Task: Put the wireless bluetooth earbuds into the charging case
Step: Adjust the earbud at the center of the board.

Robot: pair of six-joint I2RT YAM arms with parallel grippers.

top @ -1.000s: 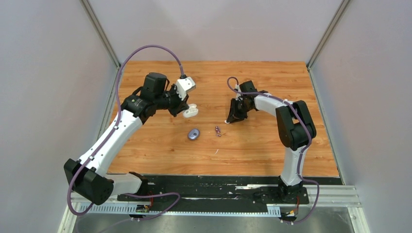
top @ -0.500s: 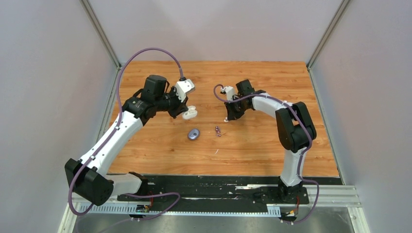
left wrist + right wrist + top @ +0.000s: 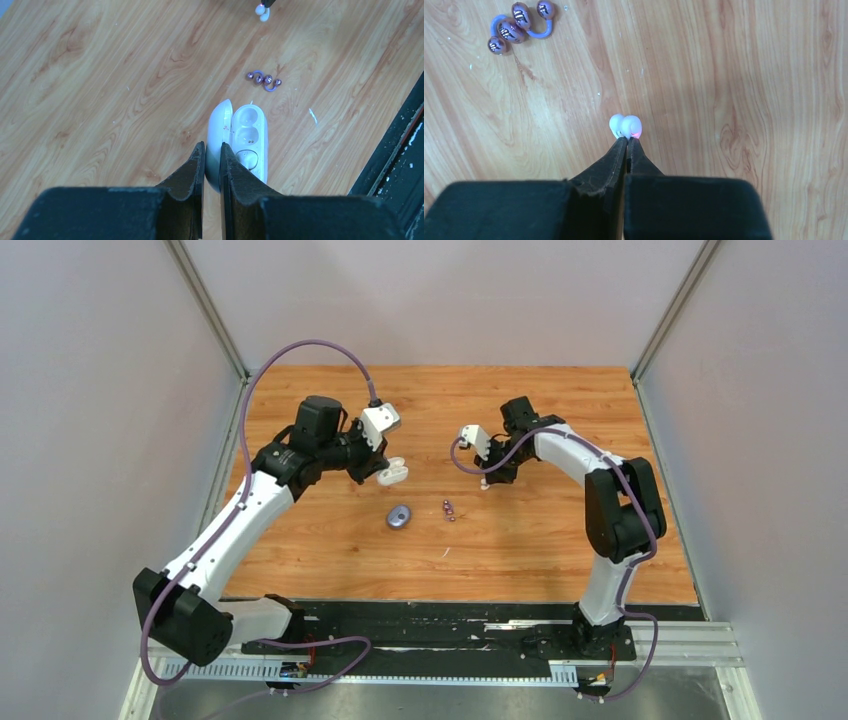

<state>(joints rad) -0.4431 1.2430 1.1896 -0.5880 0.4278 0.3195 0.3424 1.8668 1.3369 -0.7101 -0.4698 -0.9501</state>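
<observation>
You hold one white bud (image 3: 625,126) in the shut right claw (image 3: 628,141), and the left claw (image 3: 212,146) nips the open case (image 3: 248,135) by its lid — next, line the bud up over it.

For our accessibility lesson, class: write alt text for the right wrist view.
The right claw pinches a white earbud at its tips over a wooden table. At upper left, purple earbuds lie on the wood.

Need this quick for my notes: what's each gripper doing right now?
Left gripper: jaws closed on the open white charging case.
Right gripper: jaws closed, pinching one white earbud at its very end.
</observation>
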